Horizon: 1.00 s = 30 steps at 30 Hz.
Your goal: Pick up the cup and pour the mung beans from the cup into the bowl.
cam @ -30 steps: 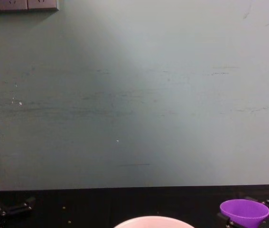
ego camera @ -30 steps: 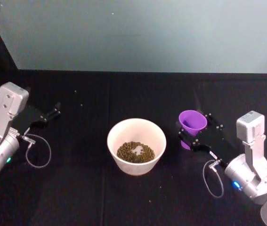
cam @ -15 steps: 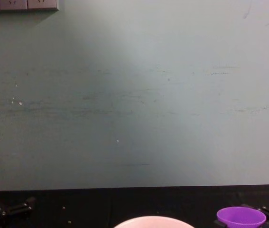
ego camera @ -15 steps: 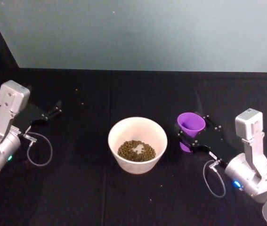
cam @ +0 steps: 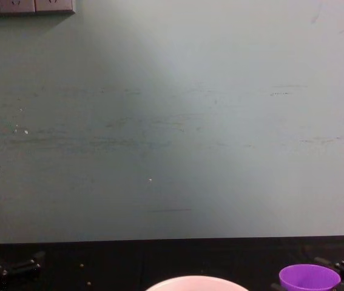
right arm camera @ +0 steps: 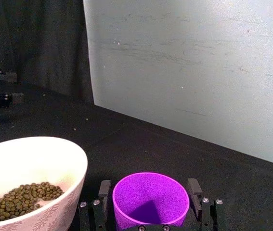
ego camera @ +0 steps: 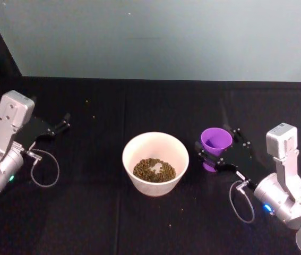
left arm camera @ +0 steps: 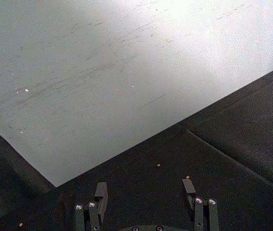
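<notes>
The purple cup [ego camera: 214, 138] stands upright just right of the bowl [ego camera: 155, 136], level with its rim, and its inside [right arm camera: 150, 199] looks empty. My right gripper [ego camera: 217, 143] is open around the cup, one finger on each side of it [right arm camera: 149, 188]. The pale bowl [right arm camera: 54, 147] holds a heap of mung beans [ego camera: 153, 169] at its bottom. The chest view catches the cup's rim [cam: 309, 277] and the top of the bowl [cam: 196, 280] at the lower edge. My left gripper [ego camera: 64, 122] rests open at the far left, with nothing between its fingers [left arm camera: 145, 188].
A black cloth [ego camera: 150, 106] covers the table, with a pale wall [ego camera: 161, 37] close behind. A few stray beans [ego camera: 171, 226] lie on the cloth. Cable loops hang by the left arm [ego camera: 44, 175] and the right arm [ego camera: 240, 202].
The right gripper has sunk a little with the cup, whose rim sits lower in the chest view than a second ago. The left arm has stayed put.
</notes>
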Each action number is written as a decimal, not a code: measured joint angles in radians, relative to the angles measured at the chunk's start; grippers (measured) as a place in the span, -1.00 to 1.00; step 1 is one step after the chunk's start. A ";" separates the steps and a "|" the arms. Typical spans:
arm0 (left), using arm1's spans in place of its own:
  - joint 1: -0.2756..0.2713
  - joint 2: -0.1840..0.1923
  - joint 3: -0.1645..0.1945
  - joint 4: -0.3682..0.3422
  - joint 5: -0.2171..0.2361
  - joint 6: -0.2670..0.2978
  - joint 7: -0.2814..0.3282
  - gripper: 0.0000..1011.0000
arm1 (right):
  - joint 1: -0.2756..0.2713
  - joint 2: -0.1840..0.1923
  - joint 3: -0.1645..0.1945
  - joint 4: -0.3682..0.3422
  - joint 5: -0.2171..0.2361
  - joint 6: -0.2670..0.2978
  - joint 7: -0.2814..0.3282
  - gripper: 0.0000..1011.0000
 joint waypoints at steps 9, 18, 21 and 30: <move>0.000 0.000 0.000 0.000 0.000 0.000 0.000 1.00 | -0.069 0.019 0.056 -0.149 0.020 0.000 -0.001 0.98; 0.000 0.000 0.000 0.000 0.000 0.000 0.000 1.00 | -0.173 0.018 0.154 -0.295 0.039 -0.002 -0.061 0.98; 0.000 0.000 0.000 0.000 0.000 0.000 0.000 1.00 | -0.208 0.012 0.185 -0.315 0.033 -0.010 -0.092 0.98; 0.000 0.000 0.000 0.000 0.000 0.000 0.000 1.00 | -0.250 -0.019 0.250 -0.281 -0.031 -0.054 -0.166 0.98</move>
